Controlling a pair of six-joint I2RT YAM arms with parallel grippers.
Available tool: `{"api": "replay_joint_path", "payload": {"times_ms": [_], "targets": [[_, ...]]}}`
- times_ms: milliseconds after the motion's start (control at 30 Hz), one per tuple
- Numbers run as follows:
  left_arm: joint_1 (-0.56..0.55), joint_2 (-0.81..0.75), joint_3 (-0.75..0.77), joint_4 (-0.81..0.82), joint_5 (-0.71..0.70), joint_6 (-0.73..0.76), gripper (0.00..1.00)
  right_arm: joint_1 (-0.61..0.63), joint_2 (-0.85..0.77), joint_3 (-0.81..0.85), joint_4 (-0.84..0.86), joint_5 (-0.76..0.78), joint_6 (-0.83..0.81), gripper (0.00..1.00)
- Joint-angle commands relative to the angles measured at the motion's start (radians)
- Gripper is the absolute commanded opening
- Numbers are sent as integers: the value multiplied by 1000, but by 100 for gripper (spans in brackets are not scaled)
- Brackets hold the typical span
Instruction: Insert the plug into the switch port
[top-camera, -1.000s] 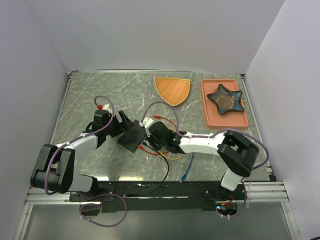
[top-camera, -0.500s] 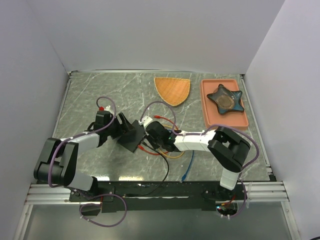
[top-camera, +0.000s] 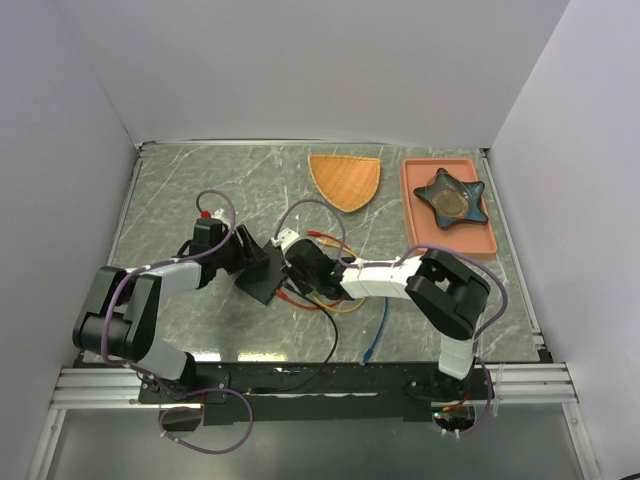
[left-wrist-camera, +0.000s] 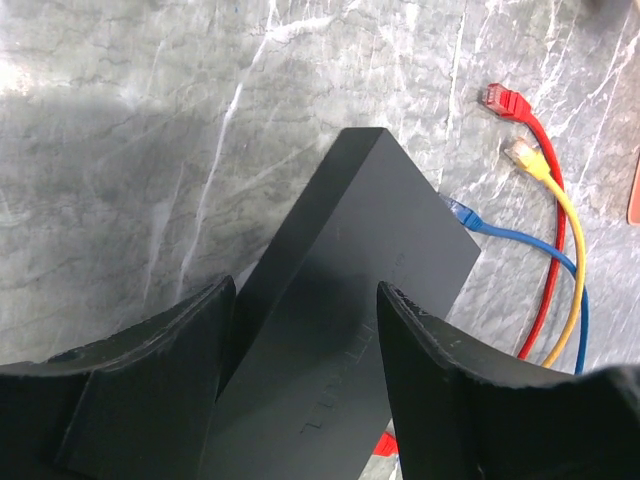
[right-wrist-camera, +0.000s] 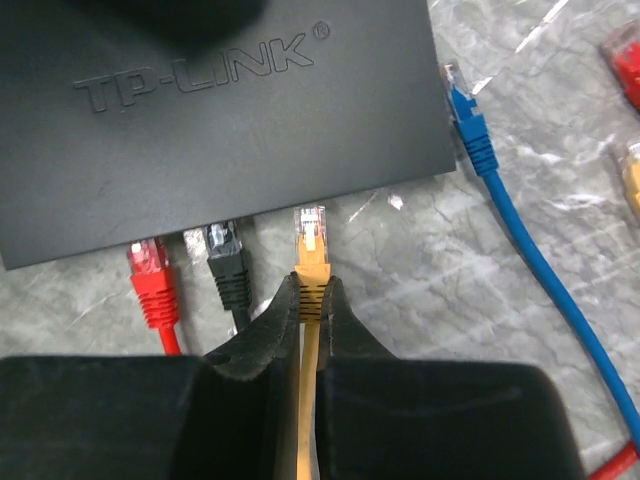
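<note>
The switch is a flat black box marked TP-LINK, lying at an angle on the marble table. Its port edge faces my right gripper, and the sockets themselves are hidden under that edge. That gripper is shut on an orange plug, whose clear tip sits right at the edge, beside a black plug and a red plug. My left gripper is open, its fingers straddling the switch from the opposite side. In the top view both grippers flank the switch.
A loose blue plug lies by the switch's corner. Red and yellow plugs with their cables trail to the right. An orange fan-shaped mat and a salmon tray holding a dark star-shaped dish sit at the back.
My left gripper has pushed further over the switch and its jaws have narrowed. My right gripper has moved left toward the switch with the orange plug.
</note>
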Motion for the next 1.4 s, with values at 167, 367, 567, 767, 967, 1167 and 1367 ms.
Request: {"api": "replay_joint_path", "payload": {"times_ms": [167,367,567,767,967,1167,1367], "targets": [[1,23,26,2,26,10,65,-6,16,44,43,18,13,0],[1,36,27,5,31,12,65,-6,-12,31,59,8,13,0],[1,39,27,9,37,10,65,-6,-50,11,88,5,10,0],[1,40,27,9,42,10,65,-3,-42,28,85,-15,8,0],[-1,36,23,17,51,7,65,-3,-9,41,85,-11,2,0],[1,37,18,31,71,18,65,-5,-19,-30,218,-35,-21,0],[-1,53,15,52,95,30,65,-5,-4,-64,310,-87,-73,0]]}}
